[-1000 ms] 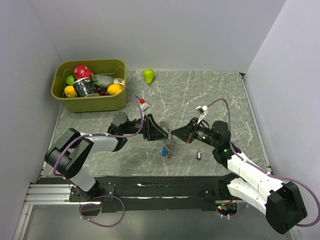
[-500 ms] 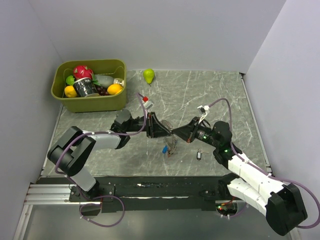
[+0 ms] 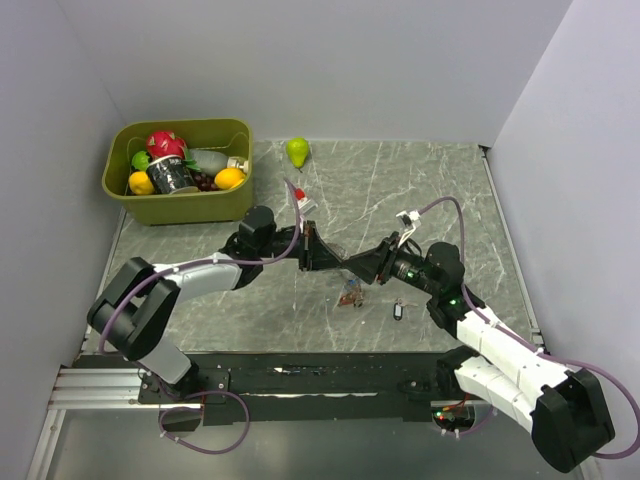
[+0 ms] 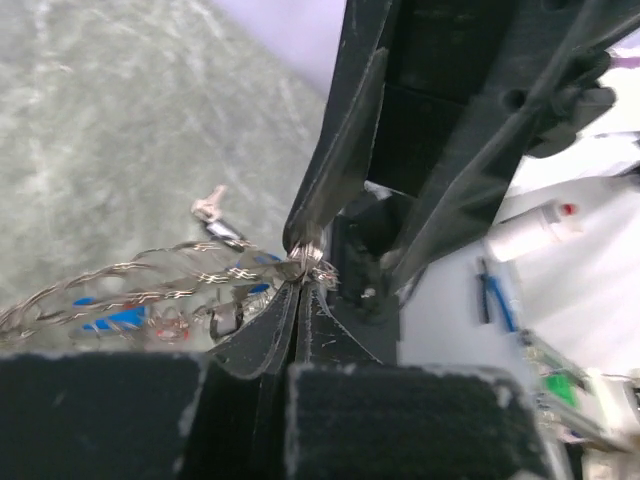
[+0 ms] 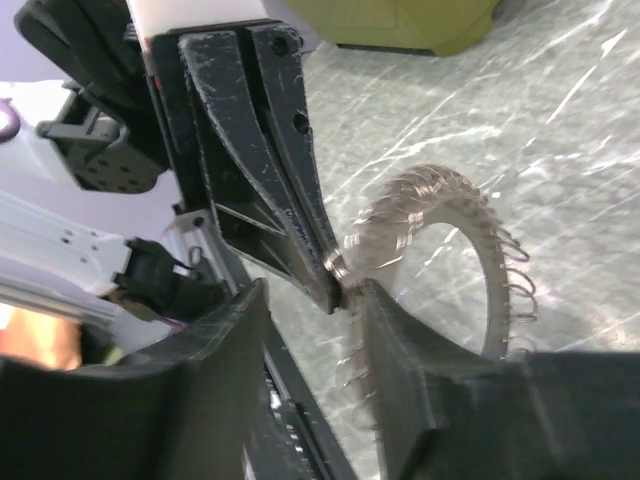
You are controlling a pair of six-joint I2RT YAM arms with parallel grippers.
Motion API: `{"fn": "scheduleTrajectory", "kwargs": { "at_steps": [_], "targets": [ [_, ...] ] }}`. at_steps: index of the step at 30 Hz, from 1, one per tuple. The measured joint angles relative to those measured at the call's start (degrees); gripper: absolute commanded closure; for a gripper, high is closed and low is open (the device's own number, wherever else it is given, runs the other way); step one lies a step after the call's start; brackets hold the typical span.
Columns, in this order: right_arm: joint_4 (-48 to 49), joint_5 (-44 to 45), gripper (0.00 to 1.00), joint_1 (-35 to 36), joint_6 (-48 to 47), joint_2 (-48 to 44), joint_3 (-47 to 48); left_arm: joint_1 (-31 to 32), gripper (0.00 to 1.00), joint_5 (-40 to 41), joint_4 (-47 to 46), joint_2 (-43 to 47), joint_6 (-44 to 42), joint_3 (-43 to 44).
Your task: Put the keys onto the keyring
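Left gripper [image 4: 303, 285] has closed and now pinches the keyring [image 5: 487, 250] rim; right gripper [image 5: 312, 296] has spread apart; keys [image 3: 350, 293] shifted slightly right.

Both arms stretch forward and inward, meeting tip to tip at mid-table, the left gripper [image 4: 300, 288] pinched tight on the keyring [image 4: 160, 270] while the right gripper [image 5: 315, 298] stands with its fingers parted around the left fingertips.

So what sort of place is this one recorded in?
Probably a lab robot test cell, not a home: plain pale panels wall in a marble-patterned table, two arms are bolted to a rail at its edge, and a green bin holds fruit.
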State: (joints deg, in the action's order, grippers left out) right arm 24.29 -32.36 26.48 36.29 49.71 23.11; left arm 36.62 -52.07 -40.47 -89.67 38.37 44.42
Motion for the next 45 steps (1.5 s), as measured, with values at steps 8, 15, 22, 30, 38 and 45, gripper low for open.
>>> {"fn": "scheduleTrajectory", "kwargs": {
  "at_steps": [8, 15, 22, 30, 38, 45],
  "targets": [
    [-3.6, 1.4, 0.26, -0.2, -2.7, -2.9, 0.2, 0.7, 0.99, 6.9, 24.3, 2.7, -15.5, 6.3],
    [-4.9, -0.7, 0.32, -0.8, -7.1, -3.3, 1.4, 2.3, 0.99, 10.9, 37.6, 3.0, -25.6, 10.0],
    [-6.6, -7.0, 0.38, -0.8, -14.7, 0.7, 4.3, 4.2, 0.99, 12.2, 43.6, 5.0, -32.2, 11.0],
    [-11.6, -13.5, 0.47, -0.9, -23.6, 3.6, 8.0, 6.3, 0.99, 12.5, 47.2, 7.6, -38.2, 11.0],
    [-14.9, -17.5, 0.56, -1.0, -27.7, 5.1, 8.2, 7.2, 0.99, 12.3, 47.2, 10.6, -41.2, 10.8],
    [-15.3, -20.3, 0.60, -1.0, -28.5, 5.9, 8.8, 7.4, 0.99, 11.7, 46.7, 12.8, -42.2, 10.4]
  ]
}}
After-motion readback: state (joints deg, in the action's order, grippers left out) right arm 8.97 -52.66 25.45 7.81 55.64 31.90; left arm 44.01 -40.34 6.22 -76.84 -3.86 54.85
